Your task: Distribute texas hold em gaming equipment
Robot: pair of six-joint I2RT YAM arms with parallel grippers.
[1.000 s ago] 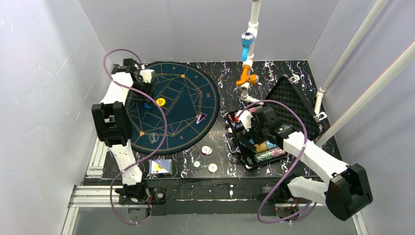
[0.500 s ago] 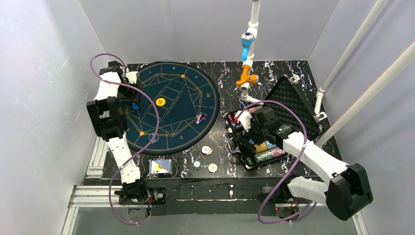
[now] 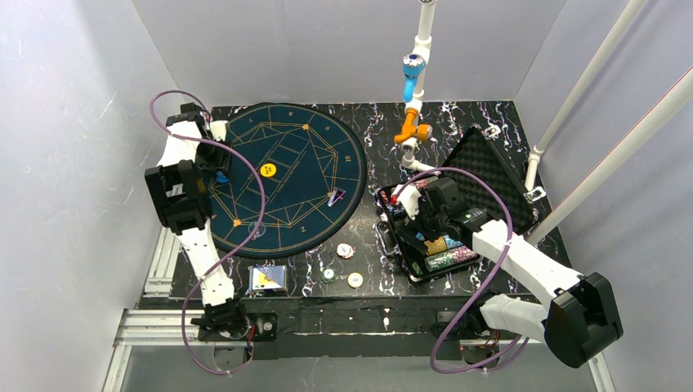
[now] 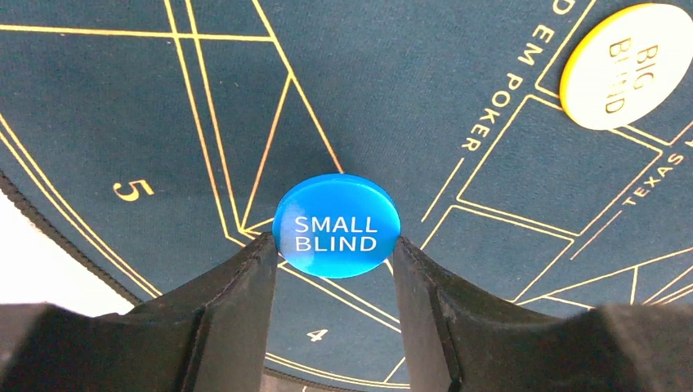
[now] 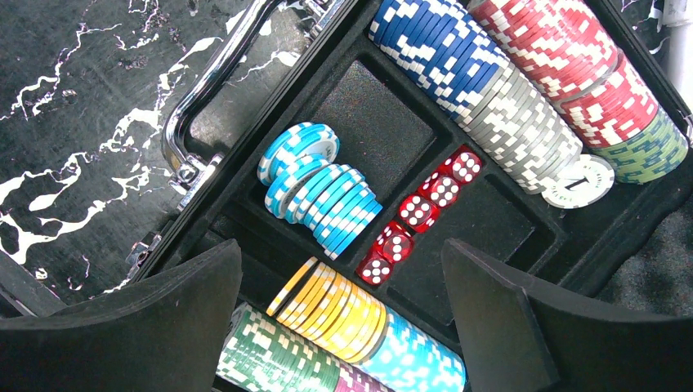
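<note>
My left gripper (image 4: 335, 245) is shut on a blue disc marked SMALL BLIND (image 4: 337, 226), with one finger on each side of it. It is over the left part of the round dark poker mat (image 4: 409, 98), near the numbers 4 and 5. In the top view the left gripper (image 3: 219, 167) sits at the mat's (image 3: 302, 139) left edge. A yellow BIG BLIND disc (image 4: 628, 65) lies on the mat (image 3: 267, 170). My right gripper (image 5: 339, 249) is open above the rows of chips (image 5: 347, 306) in the open case (image 3: 490, 163).
A blue-backed card deck (image 3: 267, 278) lies by the near edge. Three loose chips (image 3: 345, 251) lie between it and the case. Red dice (image 5: 421, 212) sit in the case. A pole with orange and blue fittings (image 3: 413, 106) stands at the back.
My left arm has swung left and back towards the mat's left edge, carrying the blue disc. The right arm has not moved.
</note>
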